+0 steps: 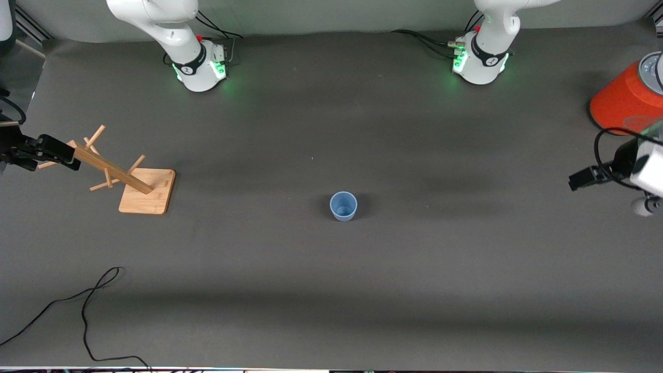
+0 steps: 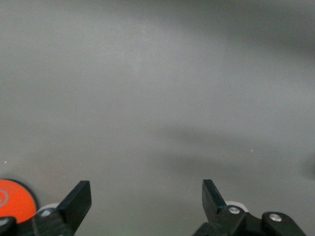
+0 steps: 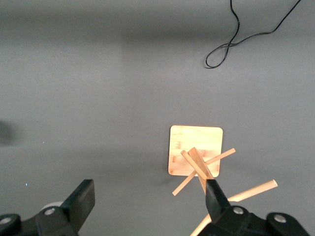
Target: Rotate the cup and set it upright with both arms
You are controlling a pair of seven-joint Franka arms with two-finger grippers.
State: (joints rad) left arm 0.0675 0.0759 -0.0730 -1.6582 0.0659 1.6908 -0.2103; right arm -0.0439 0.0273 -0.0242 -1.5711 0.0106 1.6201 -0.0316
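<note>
The light-blue cup (image 1: 343, 206) stands upright on the dark table, mouth up, about midway between the two arms' ends. Nothing touches it. It does not show in either wrist view. My left gripper (image 1: 573, 182) is up in the air at the left arm's end of the table, open and empty; the left wrist view shows its spread fingers (image 2: 146, 196) over bare table. My right gripper (image 1: 72, 158) is up in the air at the right arm's end, open and empty, by the top of the wooden rack; the right wrist view shows its fingers (image 3: 147, 196) spread.
The wooden rack (image 1: 147, 191) with slanted pegs stands at the right arm's end, also in the right wrist view (image 3: 195, 142). A big orange-red cylinder (image 1: 621, 106) stands at the left arm's end, its edge in the left wrist view (image 2: 15, 199). A black cable (image 1: 88, 305) lies near the front edge.
</note>
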